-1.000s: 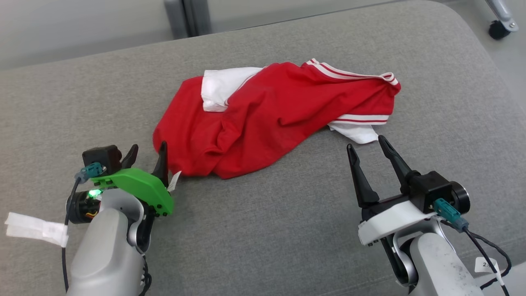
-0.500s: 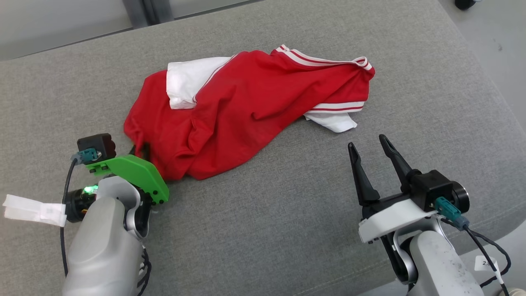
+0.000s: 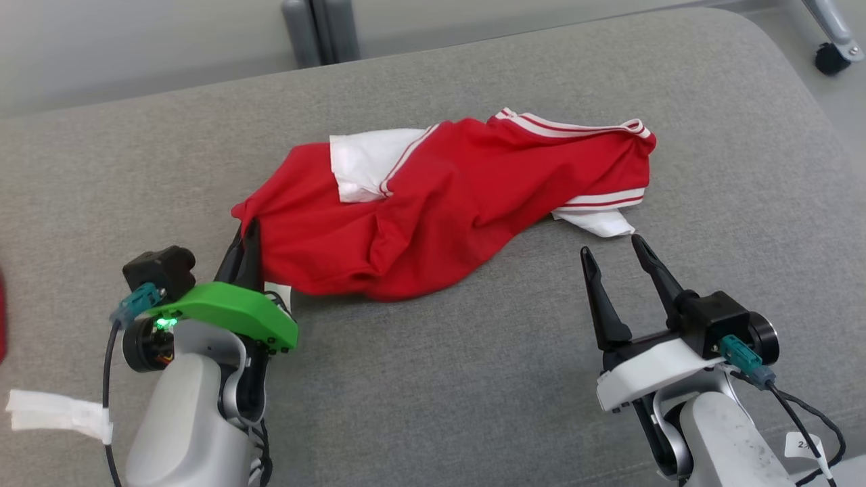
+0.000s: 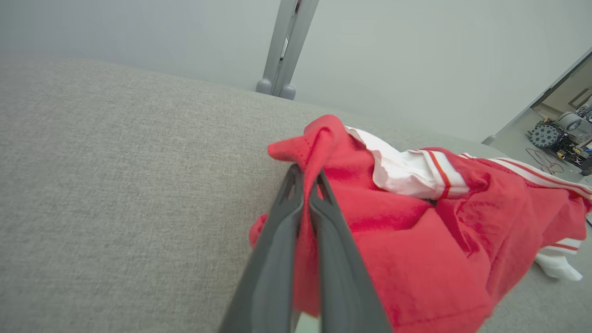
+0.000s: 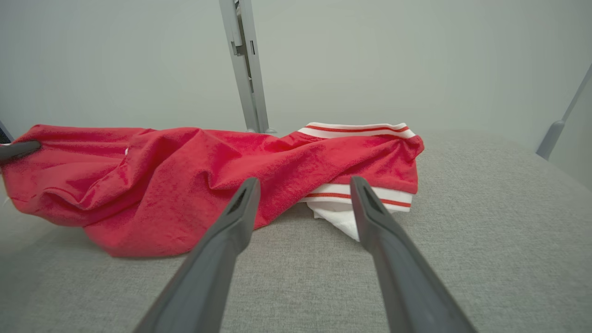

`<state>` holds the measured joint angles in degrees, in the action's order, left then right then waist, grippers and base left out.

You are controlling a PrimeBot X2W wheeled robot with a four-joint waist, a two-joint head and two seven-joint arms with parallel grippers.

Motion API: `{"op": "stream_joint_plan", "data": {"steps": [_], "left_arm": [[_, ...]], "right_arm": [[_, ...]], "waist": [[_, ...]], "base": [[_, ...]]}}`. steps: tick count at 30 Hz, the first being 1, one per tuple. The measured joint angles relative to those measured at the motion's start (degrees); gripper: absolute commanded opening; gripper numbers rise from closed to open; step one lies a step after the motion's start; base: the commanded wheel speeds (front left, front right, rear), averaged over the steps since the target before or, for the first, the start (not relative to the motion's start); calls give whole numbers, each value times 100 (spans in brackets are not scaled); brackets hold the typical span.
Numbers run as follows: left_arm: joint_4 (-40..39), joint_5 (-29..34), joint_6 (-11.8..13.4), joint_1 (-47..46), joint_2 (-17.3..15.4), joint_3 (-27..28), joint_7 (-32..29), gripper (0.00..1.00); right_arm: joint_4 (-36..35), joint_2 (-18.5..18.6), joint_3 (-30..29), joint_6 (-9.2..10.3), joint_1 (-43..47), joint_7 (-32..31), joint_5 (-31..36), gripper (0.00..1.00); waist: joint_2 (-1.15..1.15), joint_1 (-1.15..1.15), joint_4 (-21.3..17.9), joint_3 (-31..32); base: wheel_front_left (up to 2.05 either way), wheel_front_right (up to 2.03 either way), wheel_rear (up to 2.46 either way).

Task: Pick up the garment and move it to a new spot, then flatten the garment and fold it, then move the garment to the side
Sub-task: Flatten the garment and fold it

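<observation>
Your left gripper is clamped on the red garment corner, lower left; right gripper spread, empty. Lift fast and that pinch may slip

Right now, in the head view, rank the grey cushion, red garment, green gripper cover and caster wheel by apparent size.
1. grey cushion, largest
2. red garment
3. green gripper cover
4. caster wheel, smallest, though it sits farthest from the camera, which shrinks it

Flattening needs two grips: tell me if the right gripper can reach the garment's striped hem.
Probably yes: the right gripper is open near the garment's striped hem, bare cushion between them.
</observation>
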<state>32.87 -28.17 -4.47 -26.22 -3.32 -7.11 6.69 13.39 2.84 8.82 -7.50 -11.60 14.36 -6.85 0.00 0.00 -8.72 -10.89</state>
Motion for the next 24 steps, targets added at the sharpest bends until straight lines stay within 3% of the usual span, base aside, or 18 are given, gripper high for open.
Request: {"op": "stream_joint_plan", "data": {"steps": [6,14,19,24], "left_arm": [[-1530,-312,79,898,15,-19,-301,0],[-3686,-734,506,1821,34,-250,-1191,0],[-3486,-687,675,1525,-69,-213,-1468,0],[-2420,-570,753,470,-162,-18,-1358,0]], "right_arm": [[-37,-1,-63,0,170,-64,8,100],[-167,-1,-90,0,301,-112,-2,100],[-226,-1,-24,0,251,-116,-47,100],[-276,0,141,0,42,-111,-92,100]], "waist": [[0,0,316,270],[0,0,640,511],[0,0,626,435],[0,0,451,250]], "base": [[0,0,0],[0,0,0],[0,0,0],[0,0,0]]}}
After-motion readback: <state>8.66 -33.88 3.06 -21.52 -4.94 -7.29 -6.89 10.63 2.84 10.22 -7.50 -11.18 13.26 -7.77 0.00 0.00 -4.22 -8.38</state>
